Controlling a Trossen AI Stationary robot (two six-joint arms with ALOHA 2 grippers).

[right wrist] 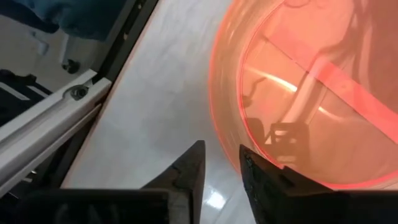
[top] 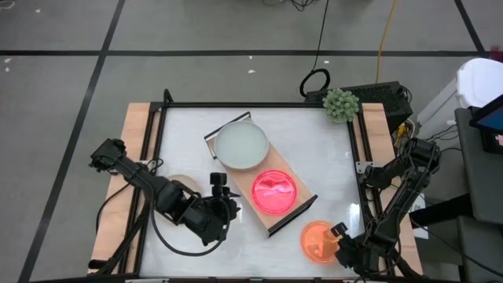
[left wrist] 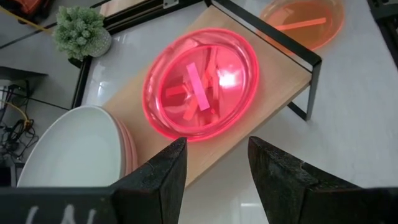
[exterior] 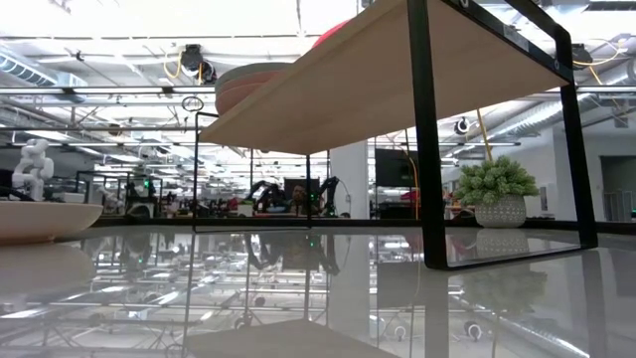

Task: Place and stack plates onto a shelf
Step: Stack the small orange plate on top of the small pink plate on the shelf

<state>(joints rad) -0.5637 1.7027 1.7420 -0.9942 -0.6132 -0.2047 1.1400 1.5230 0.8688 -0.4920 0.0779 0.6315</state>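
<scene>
High view: long light-wood shelf with black metal frame ends [top: 263, 185] lies diagonally on the white table [top: 314, 149]; pale grey-green plate stack [top: 242, 146] on its far end, translucent hot-pink divided plate [top: 274, 191] on its near end. Translucent orange divided plate [top: 319, 239] sits on the table beside the shelf's near end.

Left wrist view: left pincer [left wrist: 216, 165] released, empty, beside the shelf.

Right wrist view: right pincer [right wrist: 221, 167] slightly parted, at the orange plate's rim, holding nothing.
</scene>
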